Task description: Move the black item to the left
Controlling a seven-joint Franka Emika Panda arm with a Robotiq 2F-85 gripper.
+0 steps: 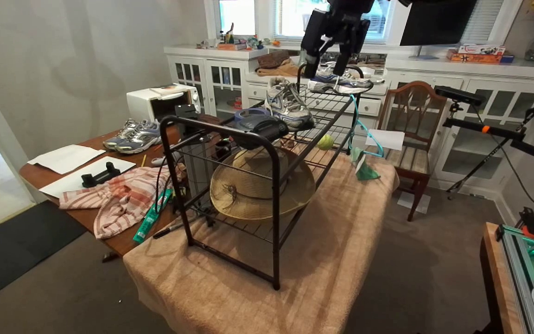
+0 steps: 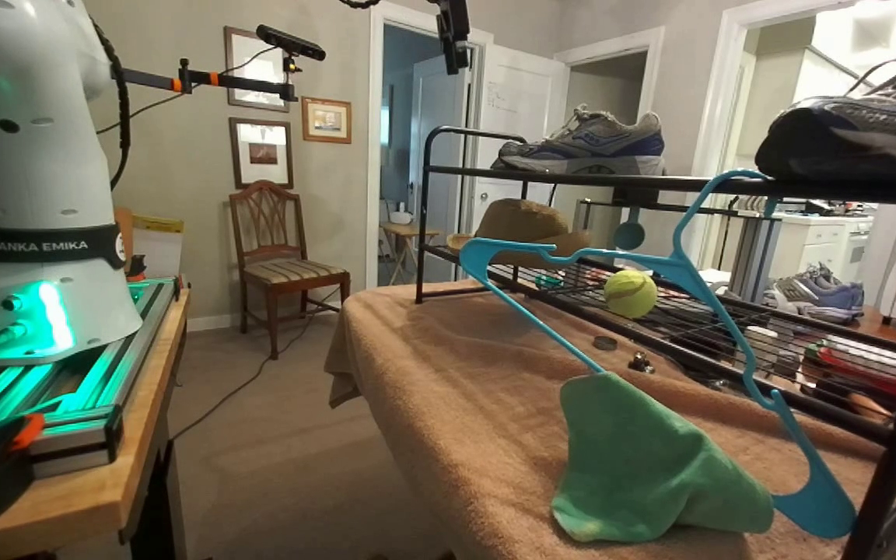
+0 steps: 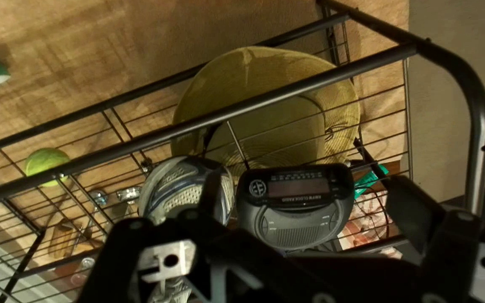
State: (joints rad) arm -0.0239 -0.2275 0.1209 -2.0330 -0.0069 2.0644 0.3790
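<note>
Downward wrist view, rack (image 1: 276, 199) in all 3

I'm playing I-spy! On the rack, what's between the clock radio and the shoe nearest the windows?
Another shoe: in an exterior view, it sits between the black clock radio and the far shoe, all atop the rack.

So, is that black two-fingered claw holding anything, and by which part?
Nothing: the gripper stands open; the rounded black plastic clock radio rests on the black metal rack.

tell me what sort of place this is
Probably a room in a home, perhaps a dining room: it has white cabinets with glass-paned doors, a wooden chair and framed pictures.
</note>
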